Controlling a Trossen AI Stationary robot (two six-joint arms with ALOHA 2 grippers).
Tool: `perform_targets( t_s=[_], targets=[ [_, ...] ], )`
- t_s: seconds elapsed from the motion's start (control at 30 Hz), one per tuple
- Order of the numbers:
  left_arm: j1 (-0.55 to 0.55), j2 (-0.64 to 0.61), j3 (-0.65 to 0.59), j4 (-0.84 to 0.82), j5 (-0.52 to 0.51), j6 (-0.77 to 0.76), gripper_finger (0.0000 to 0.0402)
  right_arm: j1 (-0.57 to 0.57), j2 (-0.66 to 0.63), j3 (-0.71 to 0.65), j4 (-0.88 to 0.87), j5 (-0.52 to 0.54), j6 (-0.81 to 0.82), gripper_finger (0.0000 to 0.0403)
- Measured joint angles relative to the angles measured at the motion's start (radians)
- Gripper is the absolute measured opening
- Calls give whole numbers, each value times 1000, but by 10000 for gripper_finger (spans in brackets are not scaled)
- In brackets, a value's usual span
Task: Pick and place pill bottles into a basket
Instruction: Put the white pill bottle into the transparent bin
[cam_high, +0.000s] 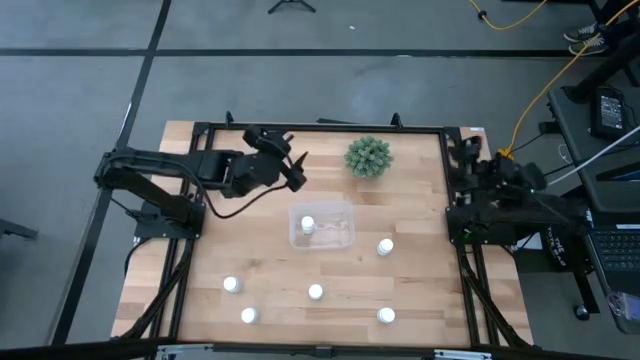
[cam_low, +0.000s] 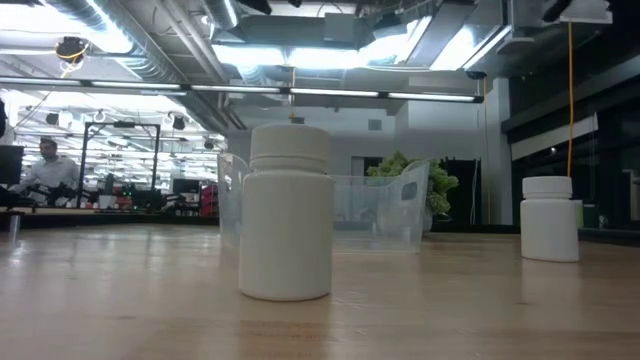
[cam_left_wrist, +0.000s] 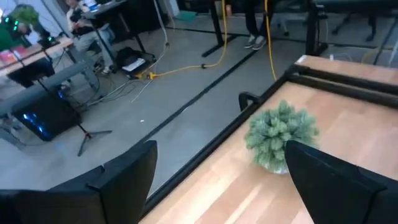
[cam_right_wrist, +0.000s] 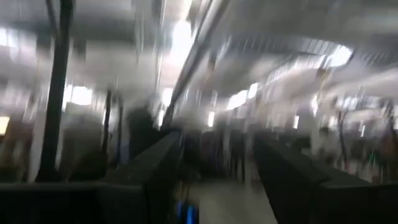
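The clear basket (cam_high: 335, 237) stands at the table's middle with one white pill bottle (cam_high: 307, 225) upright inside it. Several more bottles stand upright on the wood: one right of the basket (cam_high: 385, 246), the others nearer the front edge (cam_high: 231, 285) (cam_high: 315, 292) (cam_high: 386, 315). In the low view one bottle (cam_low: 288, 215) stands close in front of the basket (cam_low: 390, 215). My left gripper (cam_high: 298, 172) is open and empty, above the table left of the plant and beyond the basket's far left corner; its wrist view (cam_left_wrist: 217, 180) shows nothing between the fingers. My right gripper (cam_right_wrist: 217, 180) is open and empty, its arm (cam_high: 490, 190) folded at the table's right edge.
A green spiky plant (cam_high: 368, 157) stands at the far middle, just right of my left gripper; it also shows in the left wrist view (cam_left_wrist: 280, 137). A black frame (cam_high: 320, 127) runs along the table's edges. A person sits far off in the room (cam_low: 45, 165).
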Motion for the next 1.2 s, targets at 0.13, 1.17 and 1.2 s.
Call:
perform_targets(
  t_s=[0.13, 1.17, 1.2],
  targets=[
    [-4, -17, 0, 63, -53, -3, 347, 0, 119, 273, -569, -84, 48, 210],
    [-320, -332, -305, -231, -65, -119, 347, 530, 1245, 942, -1364, 30, 906, 210],
    [-325, -332, -305, -225, -49, -99, 347, 533, 1266, 966, -1364, 31, 864, 210]
  ],
)
